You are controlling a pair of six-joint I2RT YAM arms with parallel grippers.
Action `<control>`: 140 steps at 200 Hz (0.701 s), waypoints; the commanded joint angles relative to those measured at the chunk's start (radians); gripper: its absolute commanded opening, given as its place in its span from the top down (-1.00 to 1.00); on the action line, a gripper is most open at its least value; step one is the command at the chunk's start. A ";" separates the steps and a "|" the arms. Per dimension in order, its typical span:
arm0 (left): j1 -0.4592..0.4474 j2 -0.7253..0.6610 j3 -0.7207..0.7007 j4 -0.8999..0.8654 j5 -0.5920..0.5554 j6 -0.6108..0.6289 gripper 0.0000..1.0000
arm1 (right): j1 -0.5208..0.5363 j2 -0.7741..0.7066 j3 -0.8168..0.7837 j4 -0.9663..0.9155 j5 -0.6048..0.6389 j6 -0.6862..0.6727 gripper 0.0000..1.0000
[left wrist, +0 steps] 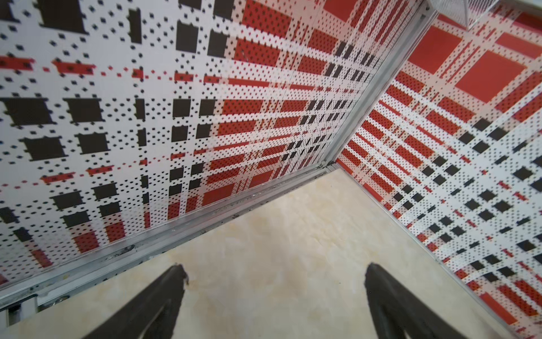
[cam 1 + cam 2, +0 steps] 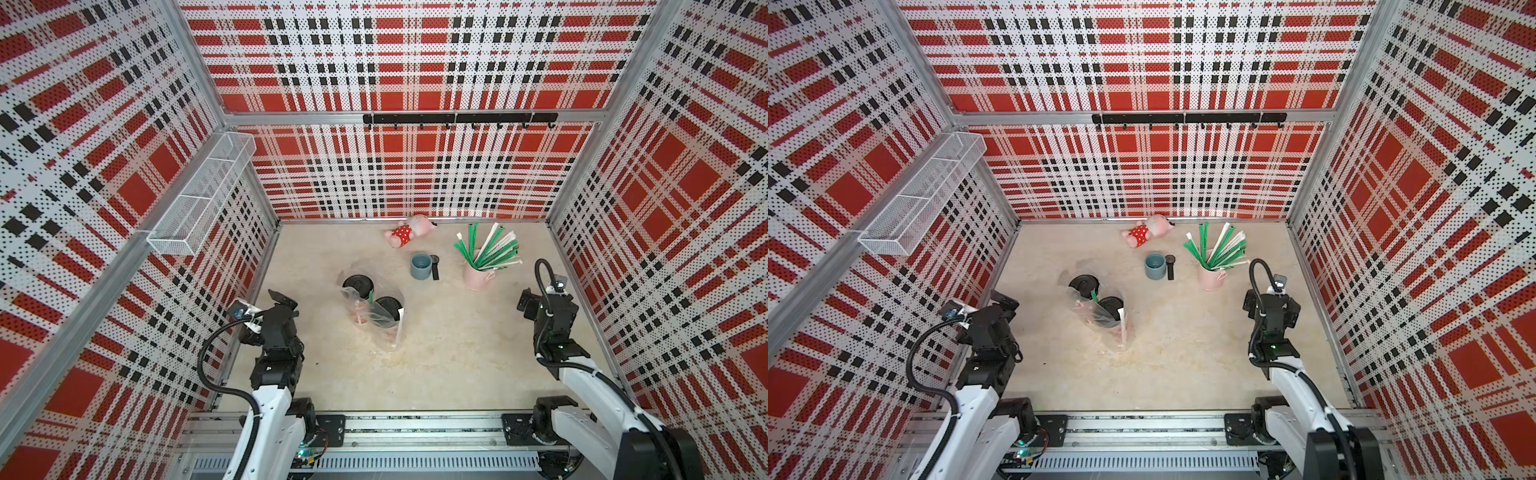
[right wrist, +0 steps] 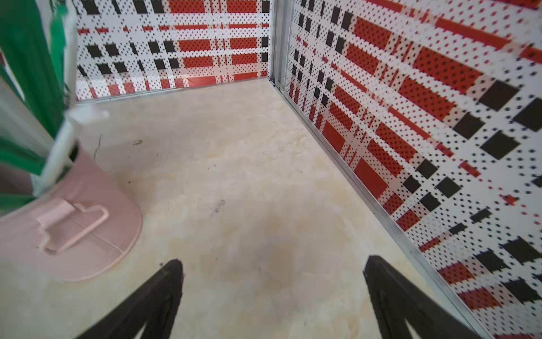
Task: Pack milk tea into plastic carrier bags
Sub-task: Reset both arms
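Plaid walls, pale tabletop [image 2: 457, 353], and the cups [image 2: 358, 286] stand at its middle inside the clear bag [image 2: 390, 337] (packing looks done); left tool [image 1: 274, 267] and right tool [image 3: 273, 261] gape wide, empty, well clear, so next is probably gathering the bag's top

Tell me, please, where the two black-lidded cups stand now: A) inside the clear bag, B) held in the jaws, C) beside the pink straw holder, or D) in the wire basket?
A: the crinkly bag wraps round the far cup and the near cup, with their lids showing at the top.
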 commanded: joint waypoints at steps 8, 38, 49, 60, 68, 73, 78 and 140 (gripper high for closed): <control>-0.089 0.126 -0.089 0.310 -0.105 0.135 -0.97 | -0.005 0.092 -0.065 0.415 0.003 -0.087 -0.99; -0.096 0.240 -0.177 0.535 -0.080 0.236 -0.97 | -0.006 0.166 -0.120 0.606 -0.055 -0.102 -0.99; -0.099 0.263 -0.196 0.593 -0.074 0.297 -0.96 | -0.006 0.205 -0.129 0.657 -0.096 -0.139 -0.99; -0.095 0.279 -0.196 0.604 -0.069 0.318 -0.97 | -0.006 0.257 -0.146 0.742 -0.095 -0.156 -0.99; -0.091 0.287 -0.201 0.627 -0.056 0.333 -0.96 | -0.004 0.267 -0.150 0.774 -0.083 -0.161 -0.99; -0.089 0.290 -0.209 0.649 -0.044 0.340 -0.97 | -0.007 0.263 -0.152 0.771 -0.102 -0.145 -0.99; -0.084 0.294 -0.224 0.686 -0.029 0.348 -0.96 | -0.009 0.264 -0.155 0.778 -0.115 -0.138 -0.99; -0.001 0.496 -0.205 0.975 0.200 0.425 -0.96 | -0.012 0.371 -0.023 0.654 -0.160 -0.173 -0.99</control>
